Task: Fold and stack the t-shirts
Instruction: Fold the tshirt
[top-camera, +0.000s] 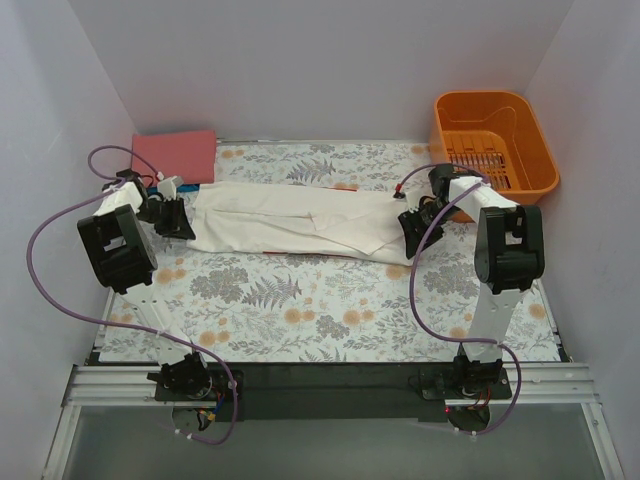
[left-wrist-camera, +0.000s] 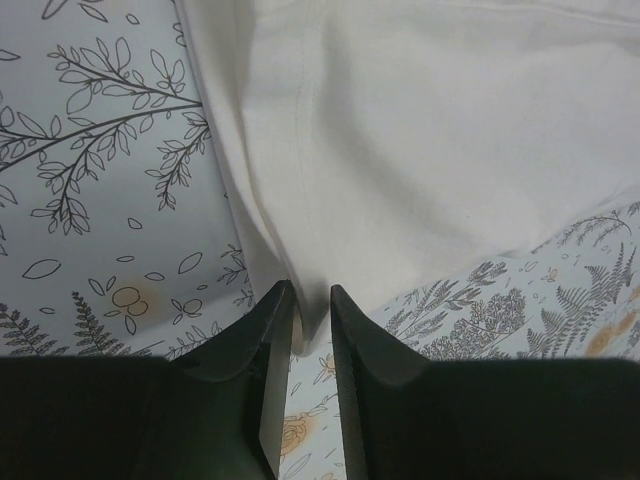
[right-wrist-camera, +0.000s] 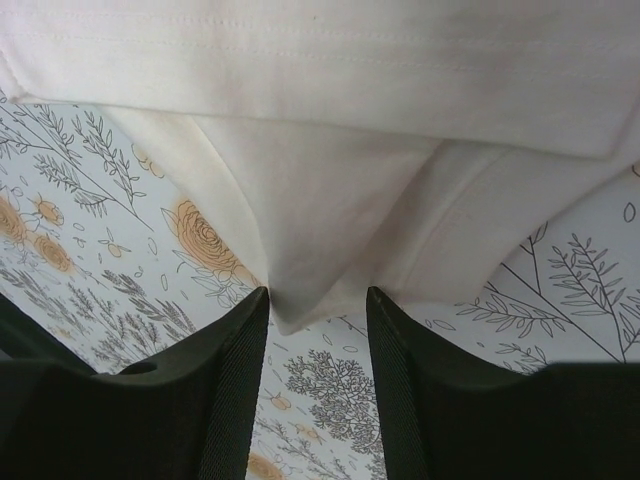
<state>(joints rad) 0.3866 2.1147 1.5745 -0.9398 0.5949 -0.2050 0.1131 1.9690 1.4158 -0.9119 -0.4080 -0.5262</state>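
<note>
the left claw (left-wrist-camera: 312, 297) is down at the left end of the white t-shirt (top-camera: 300, 222), its two dark jaws drawn nearly together with a corner of the hem in the thin slot between them, but not yet clamped on the cloth. across the table the right claw (right-wrist-camera: 318, 300) sits at the shirt's other end with its jaws clearly wider apart; a folded point of the fabric hangs down into the gap and reaches both tips, but the flowered pattern shows through below it, and i can't tell that anything is being pinched there. between the two claws the shirt lies stretched as a long, narrow, folded band across the far half of the floral table cover (top-camera: 300, 315), plain pale side up. beyond the left arm, at the far left corner, a salmon-red t-shirt (top-camera: 175, 155) lies flat as a neat rectangle. an orange basket (top-camera: 532, 150) stands at the far right corner, just behind the right arm.
</note>
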